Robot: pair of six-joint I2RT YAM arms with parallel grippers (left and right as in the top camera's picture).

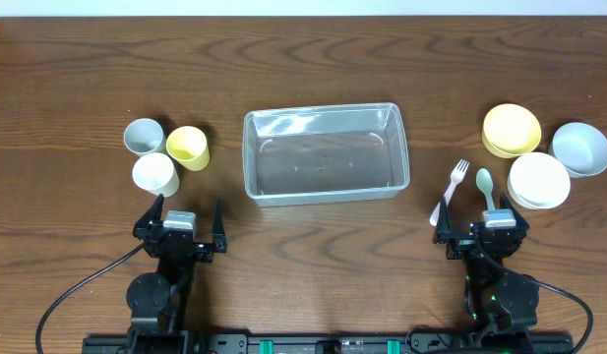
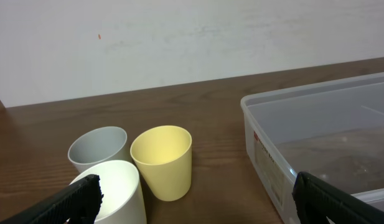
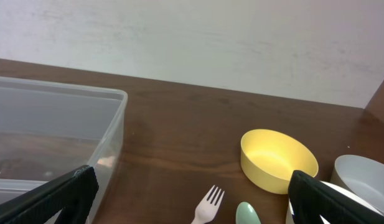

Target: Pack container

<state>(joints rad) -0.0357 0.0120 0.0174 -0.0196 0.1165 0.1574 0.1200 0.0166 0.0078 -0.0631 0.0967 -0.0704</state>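
On table (image 1: 313,256): one container (image 1: 326,187), three cups (image 1: 144,136) (image 1: 188,147) (image 1: 155,174), three bowls (image 1: 511,130) (image 1: 580,147) (image 1: 538,180), fork (image 1: 451,190), spoon (image 1: 486,186); left gripper (image 1: 188,208), right gripper (image 1: 486,218) spread wide, empty.

Even bright light, sharp, soft shadows

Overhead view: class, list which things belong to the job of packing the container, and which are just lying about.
Belongs to the job: container; probably for packing: grey cup, yellow cup, white cup, yellow bowl, grey-blue bowl, white bowl, fork, spoon.

Just lying about: nothing evident; only the table beneath.
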